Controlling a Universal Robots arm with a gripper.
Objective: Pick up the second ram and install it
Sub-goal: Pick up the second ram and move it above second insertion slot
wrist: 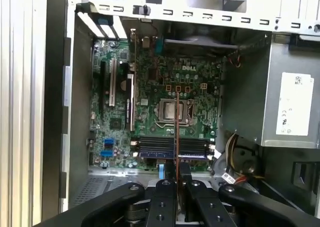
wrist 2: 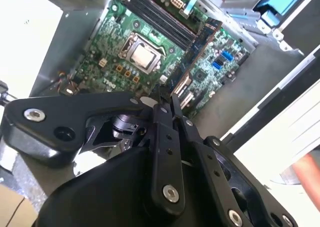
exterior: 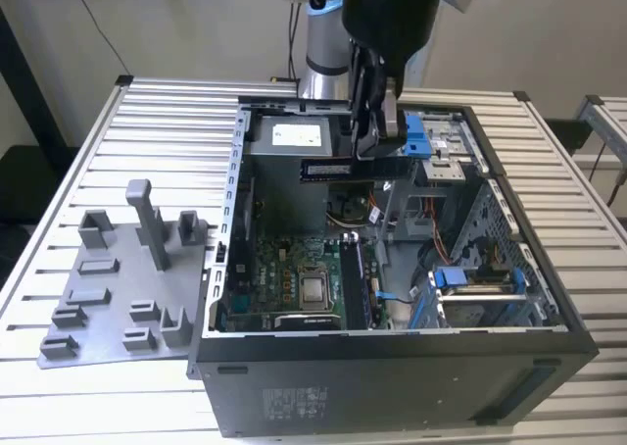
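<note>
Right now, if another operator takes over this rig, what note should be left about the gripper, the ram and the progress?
Gripper: shut on the ram, above the open case.
Ram: held level in the air over the motherboard. In the first wrist view it appears to run across the memory slots, not along them.
Done: ram is picked up.
Left: ram is not yet in a slot.

PSU point(wrist: 245, 87) label point(wrist: 295, 104) print too small to read.
</note>
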